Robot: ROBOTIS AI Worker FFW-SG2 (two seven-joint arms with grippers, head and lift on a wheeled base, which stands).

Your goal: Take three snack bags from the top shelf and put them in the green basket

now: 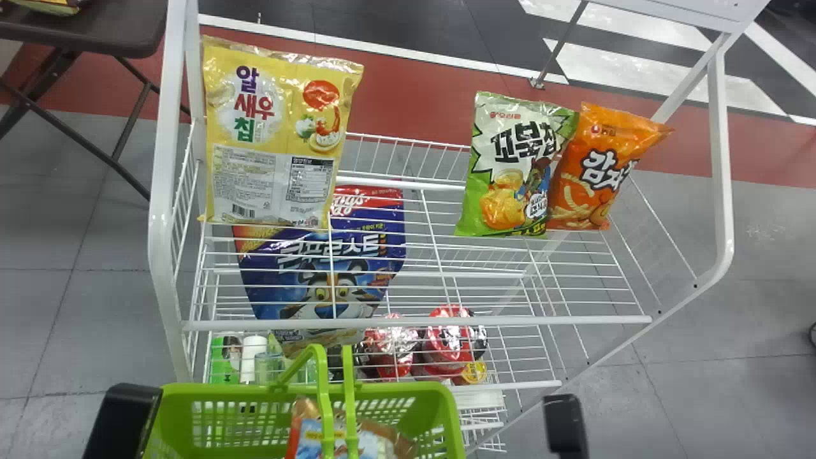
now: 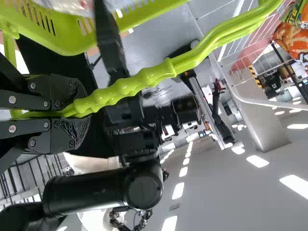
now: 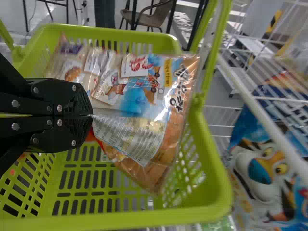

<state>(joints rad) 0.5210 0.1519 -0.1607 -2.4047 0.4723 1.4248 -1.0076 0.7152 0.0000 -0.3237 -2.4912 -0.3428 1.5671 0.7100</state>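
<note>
In the head view, a yellow snack bag stands at the top shelf's left, with a green one and an orange one leaning side by side at its right. The green basket is before the rack. In the left wrist view my left gripper is shut on the basket's green handle. The right wrist view shows my right gripper shut on a clear-and-brown snack bag, over the basket's inside; more packaging lies against it.
The white wire rack rises just beyond the basket. Below its top shelf are a blue cereal bag and red packs. A brown table stands at the far left. Black arm parts flank the basket.
</note>
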